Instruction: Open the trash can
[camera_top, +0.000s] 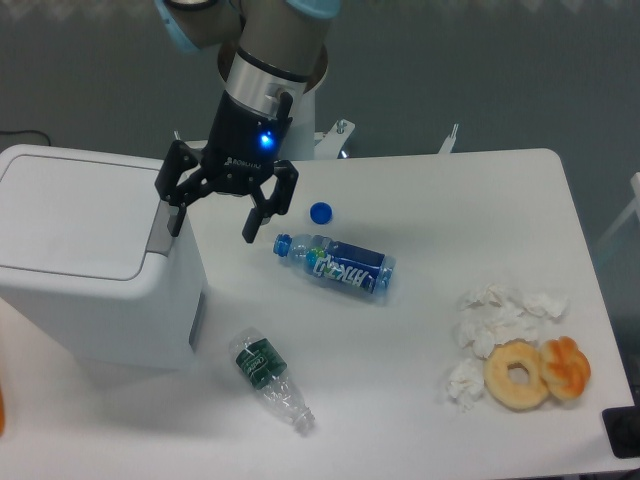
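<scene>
trash can (90, 265) sits at the left of the white table (480, 200), its flat lid (75, 213) down, so opening is not yet done. the gripper (212, 221) hangs by the can's right edge near the grey tab (160, 228), fingers spread and holding nothing. pressing the tab is likely what remains. behind the table is a dark grey wall (480, 70).
</scene>
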